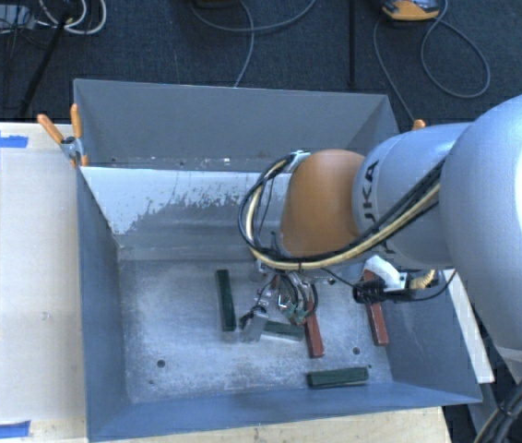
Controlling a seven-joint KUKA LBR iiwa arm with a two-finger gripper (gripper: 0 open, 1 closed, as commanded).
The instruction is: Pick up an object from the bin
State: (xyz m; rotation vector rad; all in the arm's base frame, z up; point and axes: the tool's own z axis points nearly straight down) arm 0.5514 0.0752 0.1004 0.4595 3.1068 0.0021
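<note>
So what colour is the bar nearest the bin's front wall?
The bar is dark green, per the camera view.

A grey metal bin [104, 275] holds five small bars, it seems. Three are dark green rectangular bars: the left green bar [226, 300], the front green bar [338, 377], and a likely third green bar [279, 334], partly hidden under the robot's wrist. Two are reddish-brown rectangular bars: the middle brown bar [314, 338] and the right brown bar [377, 324].
</note>
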